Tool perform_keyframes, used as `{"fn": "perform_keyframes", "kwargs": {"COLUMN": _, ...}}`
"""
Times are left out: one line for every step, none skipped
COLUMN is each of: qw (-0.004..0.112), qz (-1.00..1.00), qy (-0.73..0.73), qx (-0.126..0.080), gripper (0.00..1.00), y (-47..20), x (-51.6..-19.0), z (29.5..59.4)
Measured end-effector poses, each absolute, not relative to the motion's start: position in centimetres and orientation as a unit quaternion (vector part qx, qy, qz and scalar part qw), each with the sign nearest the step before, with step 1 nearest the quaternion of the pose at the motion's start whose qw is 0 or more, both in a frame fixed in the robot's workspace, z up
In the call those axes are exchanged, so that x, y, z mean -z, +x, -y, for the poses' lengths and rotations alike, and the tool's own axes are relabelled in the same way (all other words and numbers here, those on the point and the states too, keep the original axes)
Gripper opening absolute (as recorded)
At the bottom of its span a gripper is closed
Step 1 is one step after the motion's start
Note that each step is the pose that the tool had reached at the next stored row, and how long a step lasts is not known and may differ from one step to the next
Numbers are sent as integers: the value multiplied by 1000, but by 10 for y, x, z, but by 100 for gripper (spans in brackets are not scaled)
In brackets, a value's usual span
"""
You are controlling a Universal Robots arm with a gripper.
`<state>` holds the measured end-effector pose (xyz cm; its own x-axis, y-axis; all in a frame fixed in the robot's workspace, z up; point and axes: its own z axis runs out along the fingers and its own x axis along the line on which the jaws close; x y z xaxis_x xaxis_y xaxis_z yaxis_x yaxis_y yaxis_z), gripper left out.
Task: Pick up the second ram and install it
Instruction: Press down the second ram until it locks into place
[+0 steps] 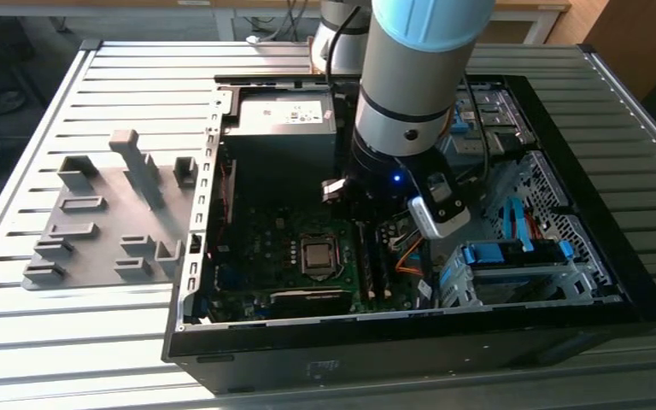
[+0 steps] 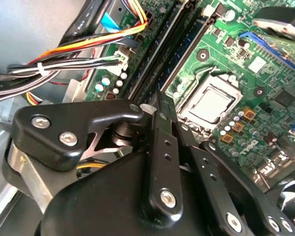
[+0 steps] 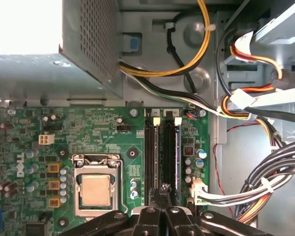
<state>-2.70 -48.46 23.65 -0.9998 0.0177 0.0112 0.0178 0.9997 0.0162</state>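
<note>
Daylight strikes the ribbed worktop (image 1: 100, 325) evenly; the case interior (image 1: 294, 171) lies in shadow. In the first wrist view, one corner region (image 3: 24, 24) is overexposed.

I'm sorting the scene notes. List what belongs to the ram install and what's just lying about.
Belongs to the job:
- hand, over the memory slots
- motherboard in the open computer case
- ram: hard to make out among the slots

Just lying about:
- grey slotted holder on the table
- blue drive-bay clips
- cable bundles
- processor socket
</note>
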Motion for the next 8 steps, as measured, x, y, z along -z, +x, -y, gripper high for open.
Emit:
{"fn": "perform_keyframes", "kwargs": {"qw": 6, "qz": 1000, "qy": -9, "qx": 8, "gripper": 11, "y": -27, "x": -238, "z": 485}}
{"fn": "perform_keyframes", "kwargs": {"qw": 6, "qz": 1000, "qy": -9, "qx": 8, "gripper": 11, "y": -27, "x": -238, "z": 485}}
{"fn": "perform_keyframes", "kwargs": {"qw": 6, "qz": 1000, "qy": -9, "qx": 9, "gripper": 11, "y": -27, "x": -238, "z": 485}}
{"fn": "perform_keyframes", "kwargs": {"qw": 6, "qz": 1000, "qy": -9, "qx": 9, "gripper": 11, "y": -27, "x": -238, "z": 485}}
{"fn": "perform_keyframes", "kwargs": {"qw": 6, "qz": 1000, "qy": -9, "qx": 8, "gripper": 11, "y": -27, "x": -238, "z": 485}}
{"fn": "perform_keyframes", "kwargs": {"qw": 6, "qz": 1000, "qy": -9, "qx": 8, "gripper": 11, "y": -27, "x": -238, "z": 485}}
{"fn": "perform_keyframes", "kwargs": {"qw": 6, "qz": 1000, "qy": -9, "qx": 8, "gripper": 11, "y": -27, "x": -238, "z": 485}}
{"fn": "perform_keyframes", "kwargs": {"qw": 6, "qz": 1000, "qy": -9, "qx": 8, "gripper": 11, "y": -27, "x": -238, "z": 485}}
